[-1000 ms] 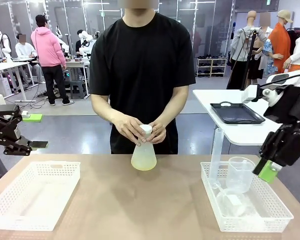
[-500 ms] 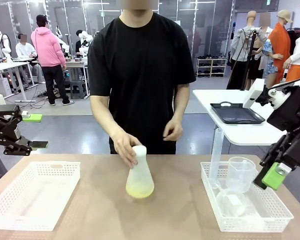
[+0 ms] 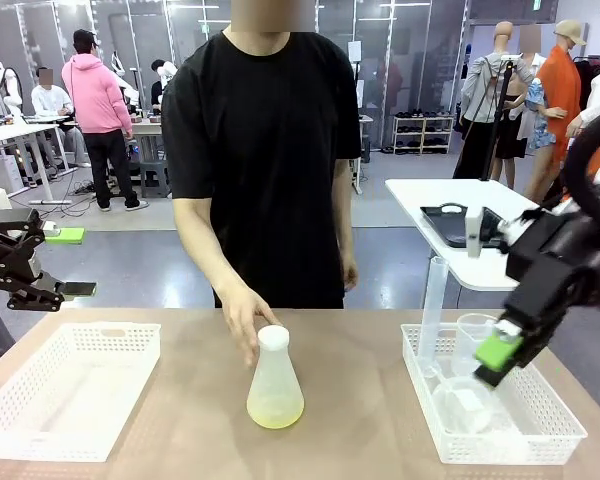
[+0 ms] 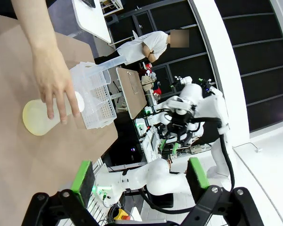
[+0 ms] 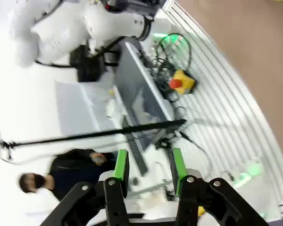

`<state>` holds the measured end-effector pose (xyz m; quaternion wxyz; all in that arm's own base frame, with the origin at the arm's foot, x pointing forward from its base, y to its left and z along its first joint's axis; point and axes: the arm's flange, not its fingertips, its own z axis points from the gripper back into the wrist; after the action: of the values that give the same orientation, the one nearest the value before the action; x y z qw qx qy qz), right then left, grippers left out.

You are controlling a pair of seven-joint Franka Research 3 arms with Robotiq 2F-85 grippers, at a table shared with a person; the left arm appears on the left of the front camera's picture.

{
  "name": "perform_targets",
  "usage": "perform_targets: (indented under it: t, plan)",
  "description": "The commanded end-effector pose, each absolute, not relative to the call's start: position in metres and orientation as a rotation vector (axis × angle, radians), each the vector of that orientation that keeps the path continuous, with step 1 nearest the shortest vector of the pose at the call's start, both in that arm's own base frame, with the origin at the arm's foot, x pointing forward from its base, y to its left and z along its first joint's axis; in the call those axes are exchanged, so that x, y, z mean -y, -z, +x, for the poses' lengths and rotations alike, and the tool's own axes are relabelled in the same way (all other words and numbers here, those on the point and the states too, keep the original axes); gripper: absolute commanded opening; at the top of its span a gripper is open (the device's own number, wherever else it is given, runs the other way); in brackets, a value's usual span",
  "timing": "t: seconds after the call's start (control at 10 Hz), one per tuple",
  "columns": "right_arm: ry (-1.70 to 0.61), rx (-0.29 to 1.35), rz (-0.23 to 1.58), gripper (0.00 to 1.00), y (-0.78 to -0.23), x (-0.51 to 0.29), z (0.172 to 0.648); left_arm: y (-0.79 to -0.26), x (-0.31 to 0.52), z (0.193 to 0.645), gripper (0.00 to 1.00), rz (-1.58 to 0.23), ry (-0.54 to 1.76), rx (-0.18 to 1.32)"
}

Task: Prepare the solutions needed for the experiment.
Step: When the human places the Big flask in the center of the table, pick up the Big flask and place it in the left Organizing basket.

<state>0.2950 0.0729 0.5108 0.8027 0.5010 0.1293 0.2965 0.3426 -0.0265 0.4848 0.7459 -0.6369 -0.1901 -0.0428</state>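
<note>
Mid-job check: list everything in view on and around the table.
table: one, brown, between robot and person.
flask: one, frosted, white cap, upright mid-table.
solution: shallow layer, pale yellow-green, in flask's bottom.
left basket: one, white, table's left.
right basket: one, white, table's right.
beaker: one, clear, in right basket.
measuring cylinder: one, clear, in right basket.
person's hand: one, at the flask's neck.
left gripper: black, green pads, open, off table's left edge.
right gripper: black, green pads, open, by right basket.
</note>
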Motion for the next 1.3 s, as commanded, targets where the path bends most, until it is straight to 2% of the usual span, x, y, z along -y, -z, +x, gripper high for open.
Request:
perform_targets:
  t: [0.0,0.1,0.2,0.4,0.6,0.9,1.1,1.2]
  plan:
    - [-0.205,-0.364,1.393,0.47,-0.488,-0.082,0.3,-0.488,0.029,0.344,1.0,-1.423,0.087,0.419]
    - [-0.133,-0.369,1.516,0.47,-0.475,-0.079,0.297,-0.488,0.029,0.344,1.0,-1.423,0.087,0.419]
    - [0.025,-0.293,1.608,0.47,-0.46,-0.072,0.296,-0.488,0.029,0.344,1.0,-1.423,0.087,0.419]
    - [0.218,-0.129,1.706,0.47,-0.443,-0.061,0.29,-0.488,0.029,0.344,1.0,-1.423,0.087,0.419]
    - [0.294,0.072,1.705,0.47,-0.441,-0.051,0.277,-0.488,0.029,0.344,1.0,-1.423,0.087,0.419]
    - [0.255,0.087,1.703,0.47,-0.443,-0.053,0.274,-0.488,0.029,0.344,1.0,-1.423,0.087,0.419]
    - [0.048,0.115,1.678,0.47,-0.452,-0.055,0.275,-0.488,0.029,0.344,1.0,-1.423,0.087,0.419]
    - [0.069,0.111,1.665,0.47,-0.455,-0.056,0.278,-0.488,0.029,0.344,1.0,-1.423,0.087,0.419]
